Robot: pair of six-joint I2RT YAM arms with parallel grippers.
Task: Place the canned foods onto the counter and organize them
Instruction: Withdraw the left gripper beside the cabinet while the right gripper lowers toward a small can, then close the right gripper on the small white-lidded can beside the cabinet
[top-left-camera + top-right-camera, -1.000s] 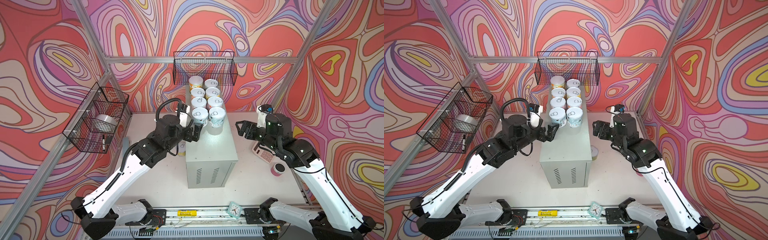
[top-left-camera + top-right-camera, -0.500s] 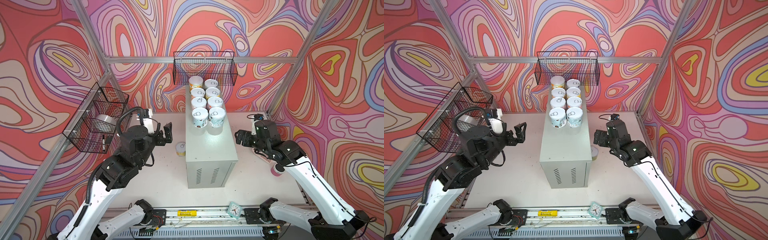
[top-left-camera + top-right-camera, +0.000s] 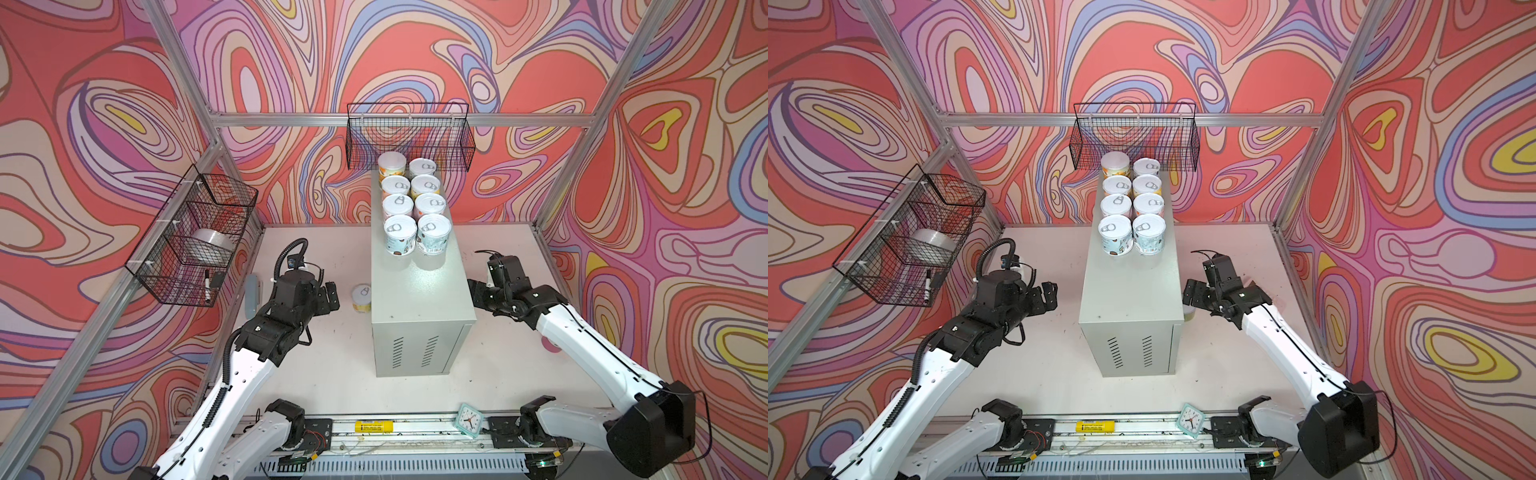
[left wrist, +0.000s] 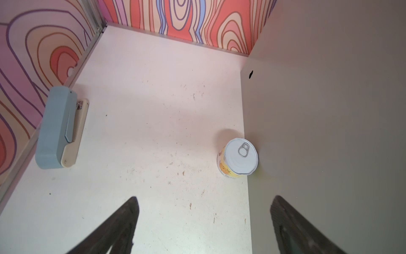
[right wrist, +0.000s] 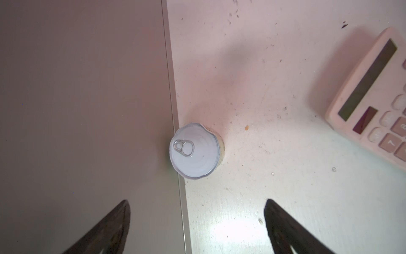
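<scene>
The counter (image 3: 419, 291) (image 3: 1129, 286) is a tall grey box, and several canned foods (image 3: 415, 208) (image 3: 1131, 208) stand in two rows at its far end. One yellow-labelled can (image 3: 361, 297) (image 4: 239, 158) stands on the table against the counter's left side. My left gripper (image 3: 328, 297) (image 3: 1048, 297) (image 4: 205, 198) hangs open and empty just short of it. Another can (image 5: 195, 151) (image 3: 1188, 313) stands against the counter's right side. My right gripper (image 3: 477, 296) (image 3: 1192, 294) (image 5: 196, 201) is open above it, one finger close to the counter's side.
A blue stapler (image 4: 57, 127) (image 3: 251, 295) lies by the left wall. A pink calculator (image 5: 373, 99) lies right of the right-hand can. Wire baskets hang on the left wall (image 3: 195, 237) and the back wall (image 3: 409, 137). A small clock (image 3: 469, 419) leans on the front rail.
My left gripper left the front cans on the counter, swung out left and came down beside the can on the table. My right gripper dropped lower against the counter's right side.
</scene>
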